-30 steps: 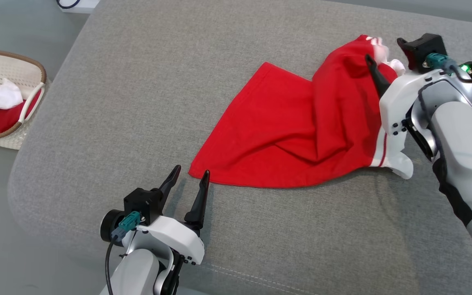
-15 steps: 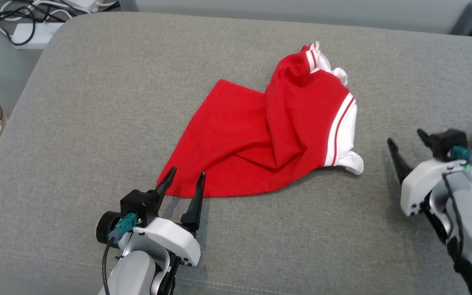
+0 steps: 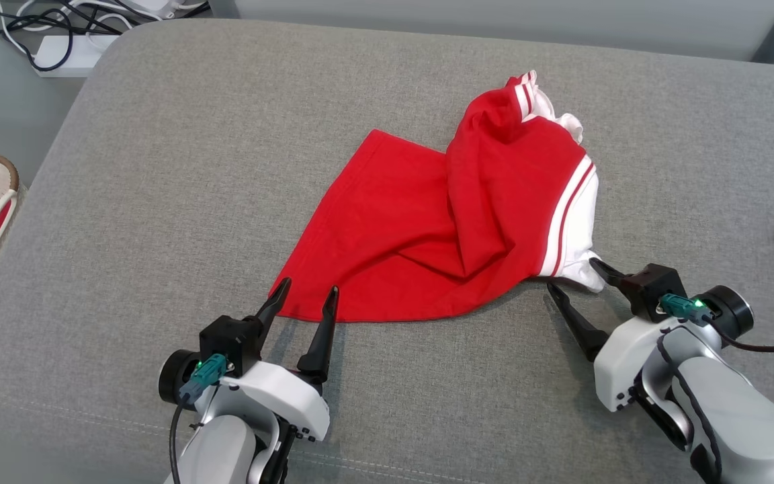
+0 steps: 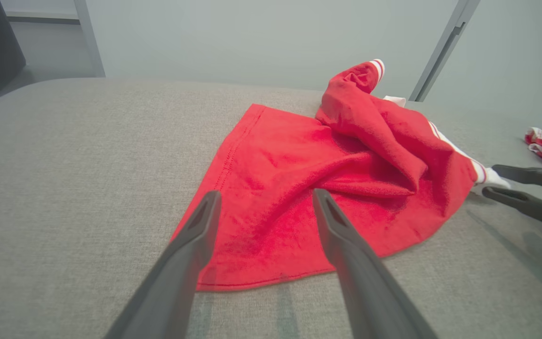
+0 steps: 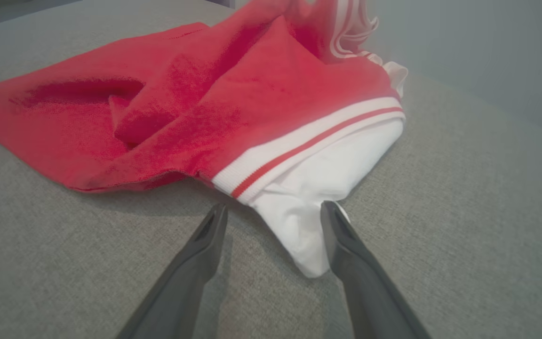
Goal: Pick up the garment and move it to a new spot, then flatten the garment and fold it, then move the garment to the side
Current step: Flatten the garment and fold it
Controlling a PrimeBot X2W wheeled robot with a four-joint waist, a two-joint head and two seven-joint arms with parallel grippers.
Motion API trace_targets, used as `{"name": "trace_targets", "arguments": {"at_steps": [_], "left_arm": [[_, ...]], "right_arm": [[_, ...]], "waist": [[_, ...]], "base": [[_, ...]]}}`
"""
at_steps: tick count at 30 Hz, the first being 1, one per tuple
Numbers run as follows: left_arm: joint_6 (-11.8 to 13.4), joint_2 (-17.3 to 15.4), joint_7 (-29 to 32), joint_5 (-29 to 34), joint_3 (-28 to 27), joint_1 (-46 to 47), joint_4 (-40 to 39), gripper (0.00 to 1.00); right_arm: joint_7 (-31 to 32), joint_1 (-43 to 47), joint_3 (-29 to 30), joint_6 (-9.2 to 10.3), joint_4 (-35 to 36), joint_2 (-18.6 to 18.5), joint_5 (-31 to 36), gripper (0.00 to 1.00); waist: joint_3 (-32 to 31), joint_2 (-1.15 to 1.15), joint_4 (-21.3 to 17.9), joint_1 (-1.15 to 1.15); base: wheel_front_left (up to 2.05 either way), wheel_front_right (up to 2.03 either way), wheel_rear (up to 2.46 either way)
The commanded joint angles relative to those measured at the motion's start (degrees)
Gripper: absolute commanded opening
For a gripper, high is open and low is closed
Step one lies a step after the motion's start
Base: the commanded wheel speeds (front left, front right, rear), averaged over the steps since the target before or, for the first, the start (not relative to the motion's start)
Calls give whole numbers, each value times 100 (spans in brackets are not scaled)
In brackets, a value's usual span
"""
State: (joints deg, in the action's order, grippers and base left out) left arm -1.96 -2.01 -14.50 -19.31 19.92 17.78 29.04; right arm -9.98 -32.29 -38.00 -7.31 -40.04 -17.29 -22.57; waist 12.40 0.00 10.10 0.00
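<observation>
Red shirt [image 3: 441, 228] lies rumpled on the grey cushion [image 3: 158, 168], left tool [image 3: 310, 286] at its near hem corner, right tool [image 3: 572, 273] straddling the white sleeve tip [image 3: 578, 272], both wide open and empty; a shallow pinch might catch one layer and drag the folds tighter.

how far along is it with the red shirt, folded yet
Not folded yet: the red garment with white striped trim lies on the grey fabric cushion, held by neither gripper. In hand: the open left gripper sits at its near hem corner, the open right gripper straddles the white sleeve tip. Still to do: flattening, since a ridge bunches the middle, then folding and moving aside.
</observation>
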Motion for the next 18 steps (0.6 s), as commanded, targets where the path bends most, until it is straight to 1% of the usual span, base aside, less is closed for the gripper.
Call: {"name": "trace_targets", "arguments": {"at_steps": [1, 3, 8, 9, 10, 11, 12, 13, 14, 15, 18], "left_arm": [[3, -87, -50, -26, -162, 22, -149, 100], [8, -87, -50, -26, -178, 22, -151, 100], [-2, -87, -50, -26, -189, 62, -165, 100], [-4, -87, -50, -29, -184, 79, -176, 100], [-6, -87, -50, -34, -181, 98, -188, 100], [-7, -87, -50, -40, -179, 115, -196, 100], [-9, -87, -50, -42, -178, 129, -203, 100], [-10, -87, -50, -46, -180, 142, -212, 100], [-10, -87, -50, -44, -184, 149, -214, 100], [-10, -87, -50, -42, -196, 152, -213, 100], [-11, -87, -50, -16, -261, 130, -207, 100]], "right_arm": [[24, 159, -62, -18, 109, -89, 52, 100], [105, 156, 4, -18, 56, -132, 206, 100], [230, 24, 178, -18, -138, 41, 572, 100], [273, -17, 183, -18, -192, 77, 637, 89], [308, -69, 189, -18, -244, 111, 699, 62], [323, -124, 202, -18, -295, 139, 753, 44], [320, -180, 217, -18, -343, 159, 805, 33], [292, -233, 247, -18, -380, 179, 832, 25], [274, -282, 276, -18, -422, 185, 861, 9], [232, -330, 317, -18, -454, 189, 890, 0], [129, -403, 465, -18, -561, 197, 929, 0]], "waist": [[10, 0, 0, 0], [27, 0, -6, 0], [108, 0, 6, 0], [134, 0, 16, 0], [156, 0, 23, 0], [171, 0, 30, 0], [183, 0, 35, 0], [191, 0, 36, 0], [193, 0, 35, 0], [190, 0, 27, 0], [142, 0, -27, 0]], "base": [[0, 0, 0], [0, 0, 0], [0, 0, 0], [0, 0, 0], [0, 0, 0], [0, 0, 0], [0, 0, 0], [0, 0, 0], [0, 0, 0], [0, 0, 0], [0, 0, 0]]}}
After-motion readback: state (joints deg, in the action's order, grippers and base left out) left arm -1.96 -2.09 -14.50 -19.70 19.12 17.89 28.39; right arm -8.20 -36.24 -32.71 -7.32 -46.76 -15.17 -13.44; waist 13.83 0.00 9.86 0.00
